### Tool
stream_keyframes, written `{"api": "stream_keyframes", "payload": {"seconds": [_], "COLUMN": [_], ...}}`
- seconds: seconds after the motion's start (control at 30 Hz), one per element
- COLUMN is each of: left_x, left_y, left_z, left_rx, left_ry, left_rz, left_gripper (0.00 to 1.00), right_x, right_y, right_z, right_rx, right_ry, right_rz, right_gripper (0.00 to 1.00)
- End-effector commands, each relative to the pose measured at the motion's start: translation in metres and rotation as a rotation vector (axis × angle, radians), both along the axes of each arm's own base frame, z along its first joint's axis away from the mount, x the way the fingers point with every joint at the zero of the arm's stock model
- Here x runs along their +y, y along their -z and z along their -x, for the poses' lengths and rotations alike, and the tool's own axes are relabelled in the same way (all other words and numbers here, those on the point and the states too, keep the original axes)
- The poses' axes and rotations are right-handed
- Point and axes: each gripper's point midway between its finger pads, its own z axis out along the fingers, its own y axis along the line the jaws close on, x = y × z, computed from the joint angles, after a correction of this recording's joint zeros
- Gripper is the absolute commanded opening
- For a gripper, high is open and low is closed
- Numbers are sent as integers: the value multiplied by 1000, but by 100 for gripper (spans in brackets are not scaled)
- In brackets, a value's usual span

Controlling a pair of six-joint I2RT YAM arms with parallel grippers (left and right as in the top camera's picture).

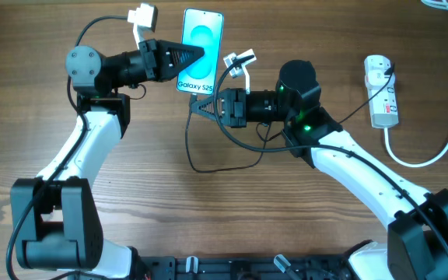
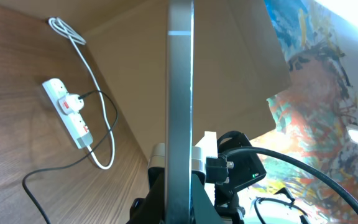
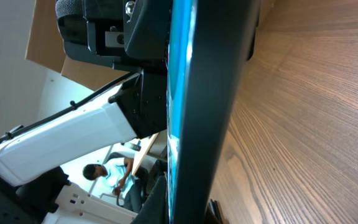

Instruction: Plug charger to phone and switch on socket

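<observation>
The phone [image 1: 202,35] with its turquoise screen is held up off the table. My left gripper [image 1: 193,56] is shut on its side. In the left wrist view the phone [image 2: 180,81] shows edge-on between my jaws [image 2: 180,205]. My right gripper [image 1: 202,103] is at the phone's bottom edge, shut where the thin black charger cable [image 1: 216,168] ends. The connector tip is hidden. In the right wrist view the phone [image 3: 207,93] rises from between my fingers [image 3: 191,211]. The cable runs to the white socket strip [image 1: 381,92], also seen in the left wrist view [image 2: 70,115].
The strip's thick white cord [image 1: 434,155] loops along the right edge of the wooden table. The black charger cable lies slack on the table under my right arm and shows in the left wrist view [image 2: 25,182].
</observation>
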Motion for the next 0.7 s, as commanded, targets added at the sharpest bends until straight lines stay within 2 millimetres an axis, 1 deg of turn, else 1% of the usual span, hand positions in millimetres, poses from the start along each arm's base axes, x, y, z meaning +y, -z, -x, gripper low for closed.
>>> {"api": "stream_keyframes", "payload": {"seconds": [0.0, 0.23, 0.5, 0.67], "left_x": [-8, -9, -9, -10], "left_y": [-7, -4, 0, 0], "left_z": [22, 29, 34, 34], "left_rx": [-47, -47, -39, -21], "left_ry": [95, 136, 172, 173], "left_rz": [-31, -47, -61, -59], "left_gripper": [4, 4, 4, 4], "right_x": [-1, -2, -19, -21], "right_y": [-1, -4, -6, -6], "right_z": [-15, -20, -37, -42], "right_rx": [9, 10, 14, 11], "right_ry": [75, 102, 155, 179], "right_rz": [-4, -14, -22, -23], "right_gripper": [4, 4, 4, 4]}}
